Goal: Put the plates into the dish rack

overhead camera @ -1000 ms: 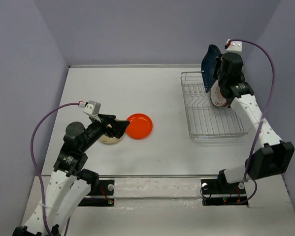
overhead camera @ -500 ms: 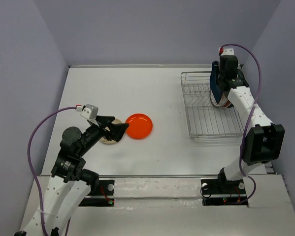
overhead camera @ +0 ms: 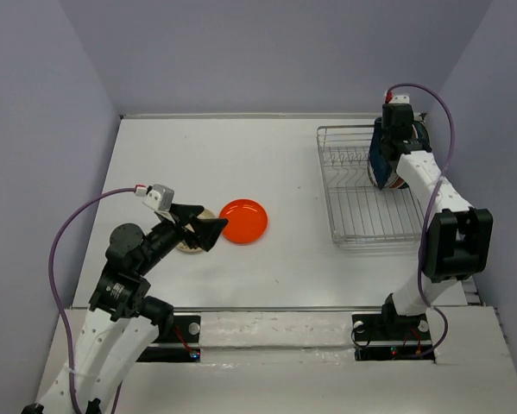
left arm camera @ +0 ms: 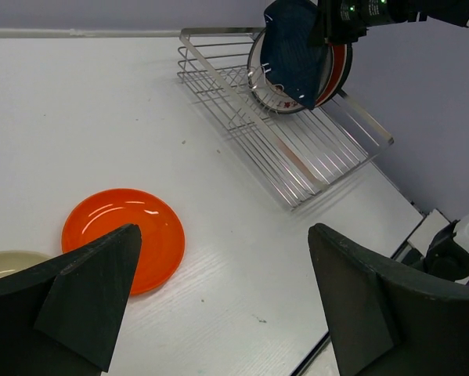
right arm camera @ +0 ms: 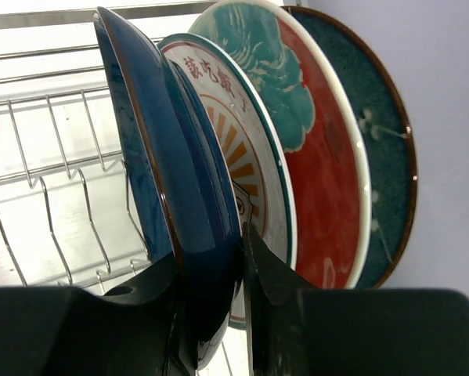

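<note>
Pinching the dark blue plate (right arm camera: 179, 196) by its rim, the right fingers (right arm camera: 275, 301) hold it upright at the dish rack (overhead camera: 362, 216), just beside the sunburst plate (right arm camera: 254, 184), teal-and-red plate (right arm camera: 297, 117) and dark teal plate (right arm camera: 383, 157). The left fingers (left arm camera: 93, 290) stand spread wide above the desk (overhead camera: 241, 164), near the orange plate (overhead camera: 243, 221) and cream plate (left arm camera: 7, 262).

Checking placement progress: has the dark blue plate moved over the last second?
Yes. The dark blue plate came from beyond the far rail of the dish rack down into its far right corner.
</note>
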Controlling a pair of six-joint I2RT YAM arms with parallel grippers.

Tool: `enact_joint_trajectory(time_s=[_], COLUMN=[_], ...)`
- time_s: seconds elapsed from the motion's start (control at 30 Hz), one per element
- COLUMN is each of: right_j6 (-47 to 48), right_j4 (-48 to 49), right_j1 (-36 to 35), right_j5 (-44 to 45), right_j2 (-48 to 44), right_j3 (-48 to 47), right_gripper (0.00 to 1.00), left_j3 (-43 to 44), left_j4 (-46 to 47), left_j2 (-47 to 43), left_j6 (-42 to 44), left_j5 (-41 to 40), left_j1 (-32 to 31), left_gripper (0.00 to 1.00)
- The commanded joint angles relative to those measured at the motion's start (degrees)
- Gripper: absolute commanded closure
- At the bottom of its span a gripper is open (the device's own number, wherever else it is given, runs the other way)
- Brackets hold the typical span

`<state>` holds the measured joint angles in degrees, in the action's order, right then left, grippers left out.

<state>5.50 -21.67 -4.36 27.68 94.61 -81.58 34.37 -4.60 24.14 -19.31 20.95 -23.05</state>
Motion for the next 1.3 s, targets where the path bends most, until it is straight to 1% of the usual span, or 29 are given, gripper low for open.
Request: enact_joint_trajectory(time_s=[0.0, 0.1, 0.13, 0.33, 0.37, 0.43, 0.47, 0.5, 0.53, 0.57, 0.6, 0.63, 0.73, 0.77, 0.83, 0.87, 0.9, 0.93, 0.97, 1.0, 1.03, 1.07, 1.1, 1.13, 1.17, 1.2, 1.27], right_j6=[-4.7, -5.5, -7.1, -7.3, -7.3, -7.9, -8.2, -8.7, -8.9, -8.9, -9.0, -9.0, -8.8, -8.9, -9.4, -9.4, -10.1, -10.5, -12.1, -13.3, -14.6, -16.2, -17.4, -20.6, -22.4, -24.0, -28.2], right_j4=[6.0, 5.9, 6.0, 6.2, 6.4, 6.8, 6.9, 6.8, 6.8, 6.9, 6.9, 7.0, 7.2, 7.3, 8.0, 8.5, 9.3, 9.8, 11.1, 11.8, 12.4, 13.0, 13.8, 15.4, 16.4, 19.1, 23.8], right_j1=[0.3, 0.3, 0.3, 0.3, 0.3, 0.3, 0.3, 0.3, 0.3, 0.3, -0.3, -0.3, -2.7, -4.7, -7.3, -10.8, -12.8, -14.8, -18.5, -20.2, -21.9, -23.3, -24.6, -26.7, -27.4, -28.1, -29.6], right_j5=[-1.5, -3.5, -3.7, -4.4, -5.1, -4.9, -4.2, -4.0, -3.9, -4.0, -4.0, -3.3, -3.2, -2.6, -2.5, -2.5, -2.3, -4.5, -6.5, -8.8, -11.0, -13.4, -18.8, -21.6, -24.5, -31.2, -38.8], right_j2=[-0.1, 0.7, 0.8, 3.4, 3.4, 3.4, 3.2, 2.4, 1.9, 1.3, 0.0, -0.7, -3.6, -4.3, -6.6, -7.3, -8.1, -9.8, -10.5, -11.1, -11.5, -11.9, -11.9, -11.6, -11.3, -10.0, -8.1], right_j3=[-1.0, -0.2, 0.0, 1.5, 1.9, 2.2, 2.1, 1.8, 1.5, 1.1, 0.4, 0.0, -0.7, -0.6, 0.1, 0.5, 1.2, 1.9, 4.0, 5.0, 6.2, 7.3, 8.4, 10.5, 11.8, 12.9, 16.1], right_gripper=[0.93, 0.93, 0.93, 0.83, 0.79, 0.73, 0.61, 0.52, 0.46, 0.37, 0.33, 0.27, 0.21, 0.2, 0.2, 0.2, 0.21, 0.26, 0.29, 0.33, 0.38, 0.48, 0.62, 0.66, 0.74, 0.86, 0.85], left_j3=[-0.4, -0.4, -0.4, -0.1, -0.1, 0.0, -0.1, -0.1, -0.1, 0.0, 0.1, 0.1, 0.3, 0.2, 0.3, 0.3, 0.3, 0.3, 0.3, 0.3, 0.3, 0.3, 0.3, 0.4, 0.5, 0.6, 0.9], left_j4=[1.2, 1.0, 0.8, 0.1, 0.0, 0.0, -0.1, -0.1, -0.2, -0.3, -0.6, -0.7, -1.0, -1.1, -1.3, -1.4, -1.6, -1.7, -1.9, -1.9, -2.1, -2.2, -2.3, -2.4, -2.6, -3.0, -3.6], left_j2=[-0.5, 0.0, 0.2, 2.4, 2.4, 2.6, 2.7, 2.8, 3.1, 3.8, 4.1, 4.9, 5.7, 6.1, 6.4, 6.4, 6.4, 6.4, 6.4, 6.4, 6.5, 6.5, 6.8, 7.1, 7.5, 7.8, 8.5], left_j6=[0.9, 0.9, 0.9, 0.7, 0.7, 0.6, 0.6, 0.6, 0.6, 0.4, 0.4, 0.4, 0.3, 0.3, 0.2, 0.2, 0.1, -0.1, 0.0, -0.1, -0.1, -0.2, -0.2, -0.2, -0.3, -0.2, -0.2], left_j5=[0.5, 0.2, 0.1, -1.2, -1.3, -1.8, -2.1, -2.1, -2.3, -2.4, -2.9, -3.2, -3.6, -4.0, -4.7, -5.0, -5.9, -6.4, -7.4, -7.8, -8.2, -8.6, -9.3, -9.8, -10.3, -11.1, -12.6], left_j1=[-0.3, -0.3, -0.2, -0.2, -0.2, -0.2, -0.2, -0.2, -0.2, -0.2, -0.2, -0.2, -0.2, -0.2, -0.2, -0.2, -0.2, -0.2, -0.2, -0.2, -0.2, -0.2, -0.2, -0.2, -0.2, -0.1, -0.2], left_gripper=[0.01, 0.01, 0.01, 0.01, 0.01, 0.01, 0.01, 0.01, 0.01, 0.01, 0.01, 0.01, 0.01, 0.01, 0.01, 0.01, 0.01, 0.01, 0.01, 0.01, 0.01, 0.01, 0.01, 0.01, 0.01, 0.01, 0.01])
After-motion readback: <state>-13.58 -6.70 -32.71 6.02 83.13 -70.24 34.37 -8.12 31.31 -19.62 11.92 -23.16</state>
